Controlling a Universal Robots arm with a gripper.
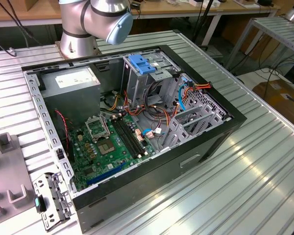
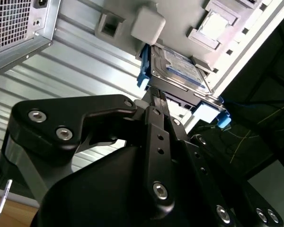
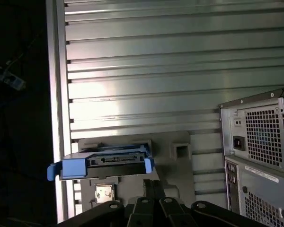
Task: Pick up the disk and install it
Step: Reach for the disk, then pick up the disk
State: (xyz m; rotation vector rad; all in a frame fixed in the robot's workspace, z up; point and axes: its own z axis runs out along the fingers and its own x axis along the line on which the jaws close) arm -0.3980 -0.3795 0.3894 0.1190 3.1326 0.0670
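The disk is seen standing upright in a grey fixture plate directly ahead of the claw. It is presumably nested there so that its blue rails are held square and its near edge is presented to the tips. In both wrist views the claw's fingers are pressed close together, their tips at or just short of that near edge. Whether anything is pinched between them cannot be told, and the disk is judged not yet lifted. The computer case stands off to one side of the claw, well apart from the disk. In the exterior view it is laid open, so that the upright drive cage inside can be reached from above. Everything is carried on a ribbed aluminium worktop, bright with reflected light. The plate is set near the worktop's edge, beyond which a dark floor with loose cables is seen.
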